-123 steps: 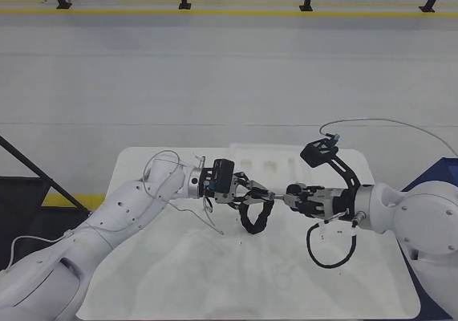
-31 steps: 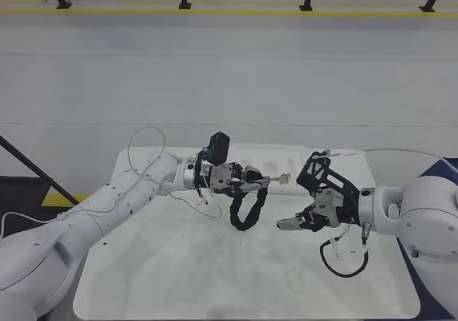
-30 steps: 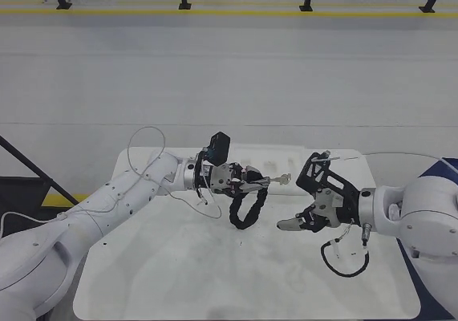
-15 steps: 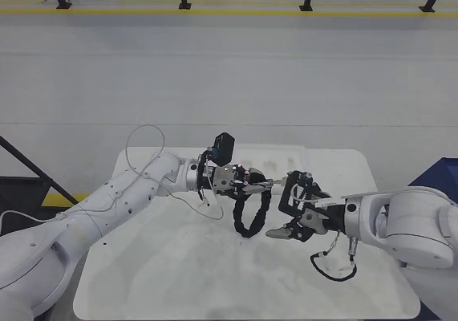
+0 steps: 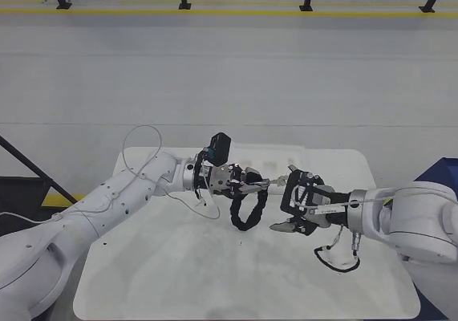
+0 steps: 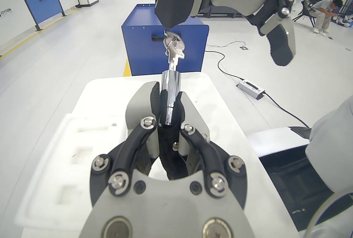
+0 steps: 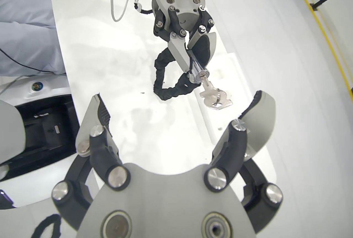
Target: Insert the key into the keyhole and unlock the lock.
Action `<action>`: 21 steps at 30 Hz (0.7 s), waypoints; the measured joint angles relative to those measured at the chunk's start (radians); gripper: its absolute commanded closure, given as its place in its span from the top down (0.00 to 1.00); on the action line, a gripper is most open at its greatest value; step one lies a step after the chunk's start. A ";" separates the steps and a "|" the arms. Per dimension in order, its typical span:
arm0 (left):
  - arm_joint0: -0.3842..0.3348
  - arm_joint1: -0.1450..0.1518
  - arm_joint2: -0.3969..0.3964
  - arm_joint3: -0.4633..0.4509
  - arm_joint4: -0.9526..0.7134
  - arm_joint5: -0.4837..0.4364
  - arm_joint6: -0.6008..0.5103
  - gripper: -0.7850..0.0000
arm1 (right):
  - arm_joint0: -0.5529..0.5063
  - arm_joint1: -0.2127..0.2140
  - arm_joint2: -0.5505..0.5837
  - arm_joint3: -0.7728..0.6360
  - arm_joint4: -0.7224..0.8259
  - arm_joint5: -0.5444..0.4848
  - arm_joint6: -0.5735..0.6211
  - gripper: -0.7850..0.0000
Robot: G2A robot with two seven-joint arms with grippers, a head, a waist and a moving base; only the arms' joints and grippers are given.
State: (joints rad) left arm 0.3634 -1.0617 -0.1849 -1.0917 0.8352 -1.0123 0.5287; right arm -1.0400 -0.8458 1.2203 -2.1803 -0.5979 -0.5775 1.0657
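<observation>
Table [image 5: 212, 273] lay under both arms. Lock [image 6: 171, 84], clenched in left fingers [image 6: 138, 106], hung above it. Key [image 6: 174, 47] sat in keyhole, long axis pointed at right fingers [image 7: 264, 109]: released, spread wide, key head just short of them.

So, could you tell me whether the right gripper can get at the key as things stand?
Probably yes: the key sticks out of the lock in the left gripper, and the open right gripper faces its bare head.

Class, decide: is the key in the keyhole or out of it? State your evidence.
In. The key has its blade sunk into the end of the chrome lock; only its head sticks out.
</observation>
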 measured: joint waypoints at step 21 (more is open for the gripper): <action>0.000 0.051 0.015 -0.093 -0.115 0.000 -0.136 0.00 | -0.011 -0.008 -0.130 -0.098 -0.511 0.002 -0.043 0.46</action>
State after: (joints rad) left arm 0.3635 -1.0104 -0.1700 -1.1846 0.7198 -1.0123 0.3929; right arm -1.0513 -0.8542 1.0901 -2.2780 -1.1092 -0.5751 1.0228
